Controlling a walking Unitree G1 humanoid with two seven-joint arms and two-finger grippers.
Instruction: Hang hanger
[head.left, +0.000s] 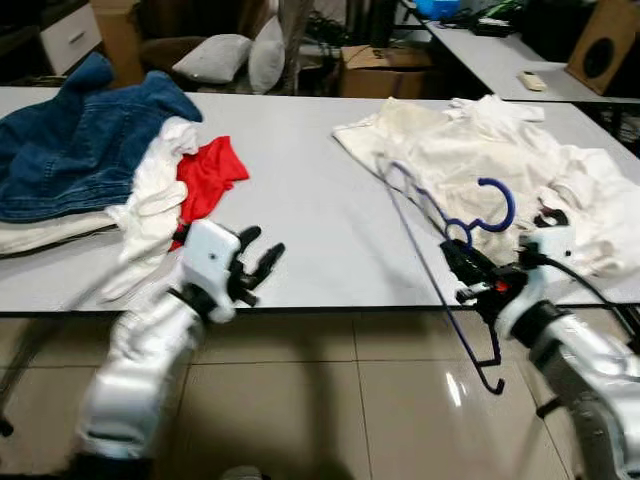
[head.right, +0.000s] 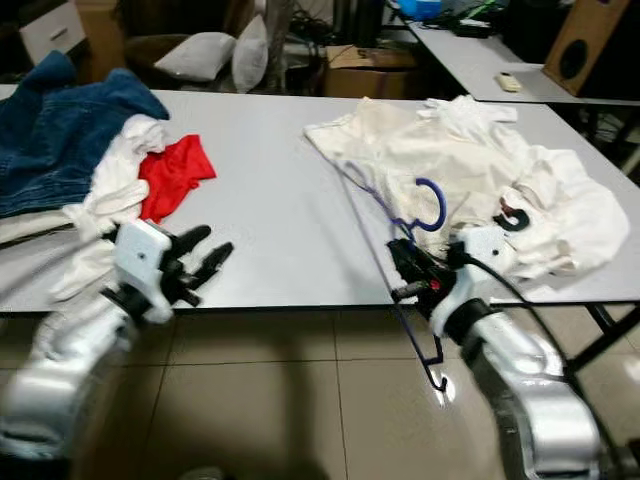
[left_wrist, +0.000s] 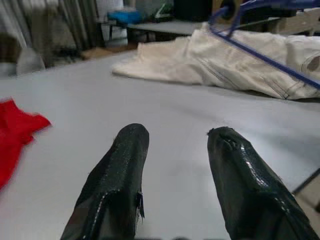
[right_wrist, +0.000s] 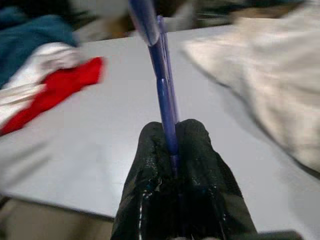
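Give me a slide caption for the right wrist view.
Right gripper pinching a thin blue wire hanger above the grey table.

Silver arms, white wrist blocks, black-fingered left end effector (head.left: 262, 262), black cable.

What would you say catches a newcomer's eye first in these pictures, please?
Most striking is the blue wire hanger, pinched between the fingers of the right gripper at the white table's near edge, with its hook over the cream garment spread on the right. On the left lies a pile of blue denim and white cloth with a bright red piece beside it, while the left gripper hovers open near that edge.
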